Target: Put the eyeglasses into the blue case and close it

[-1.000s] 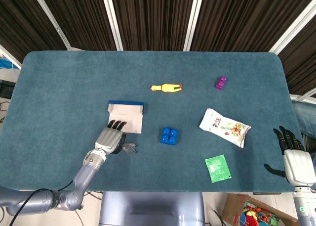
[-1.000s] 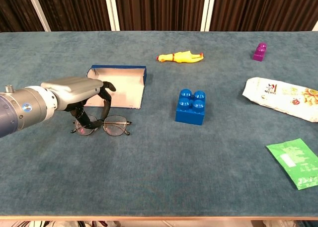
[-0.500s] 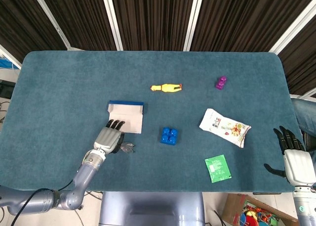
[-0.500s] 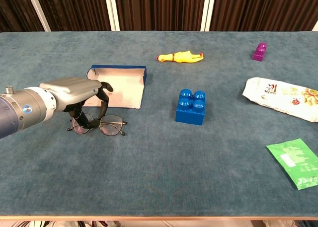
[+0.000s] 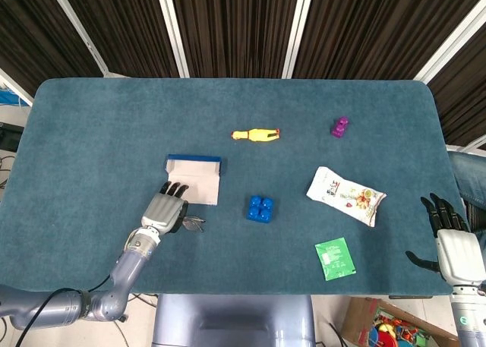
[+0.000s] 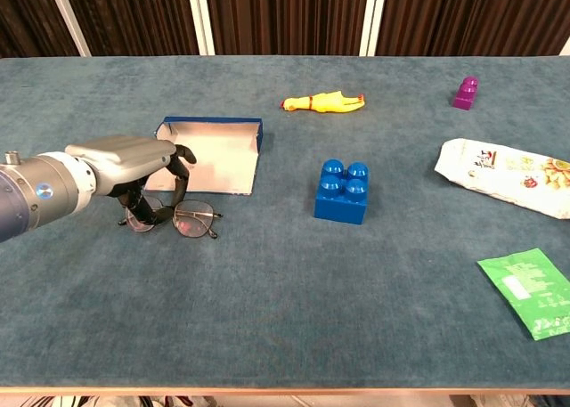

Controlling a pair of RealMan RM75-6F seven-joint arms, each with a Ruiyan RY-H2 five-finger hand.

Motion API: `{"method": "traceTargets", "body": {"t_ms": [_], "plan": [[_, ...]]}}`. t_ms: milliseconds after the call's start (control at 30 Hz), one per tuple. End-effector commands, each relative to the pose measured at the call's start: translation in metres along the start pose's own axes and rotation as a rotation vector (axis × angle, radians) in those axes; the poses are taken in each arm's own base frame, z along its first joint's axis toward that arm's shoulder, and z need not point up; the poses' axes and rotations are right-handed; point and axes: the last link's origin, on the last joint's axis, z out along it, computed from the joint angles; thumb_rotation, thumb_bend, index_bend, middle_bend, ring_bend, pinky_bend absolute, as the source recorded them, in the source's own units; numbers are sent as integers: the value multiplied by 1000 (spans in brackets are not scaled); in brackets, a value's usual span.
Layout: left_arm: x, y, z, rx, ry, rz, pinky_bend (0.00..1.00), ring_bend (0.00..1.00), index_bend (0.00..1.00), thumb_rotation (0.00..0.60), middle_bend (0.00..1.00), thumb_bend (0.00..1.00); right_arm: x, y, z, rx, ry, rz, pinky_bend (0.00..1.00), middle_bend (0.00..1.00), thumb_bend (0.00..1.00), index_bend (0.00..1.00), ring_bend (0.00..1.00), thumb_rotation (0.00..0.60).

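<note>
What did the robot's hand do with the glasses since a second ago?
The left hand kept its fingers hooked on the thin wire-framed eyeglasses and dragged them along the table, leftward and a little toward the open blue case with the white inside. They are not in the case yet. The right hand, blue toy brick, yellow rubber chicken and snack packet stayed put.
</note>
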Motion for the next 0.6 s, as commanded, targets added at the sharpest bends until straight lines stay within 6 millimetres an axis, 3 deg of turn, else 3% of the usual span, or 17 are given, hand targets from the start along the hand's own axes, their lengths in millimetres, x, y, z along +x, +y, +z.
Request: {"method": "traceTargets", "body": {"t_ms": [33, 400, 600], "plan": [[9, 0, 2, 10, 32, -9, 0, 0, 601, 600, 116, 430, 0, 0, 0, -1, -1, 1, 174, 0, 60, 78, 0, 600], [41, 2, 23, 51, 90, 7, 0, 0, 605, 600, 114, 430, -1, 0, 0, -3, -5, 2, 174, 0, 60, 78, 0, 600], [60, 0, 44, 106, 110, 15, 0, 0, 605, 600, 114, 430, -1, -1, 0, -5, -8, 5, 174, 0, 60, 78, 0, 600]]}}
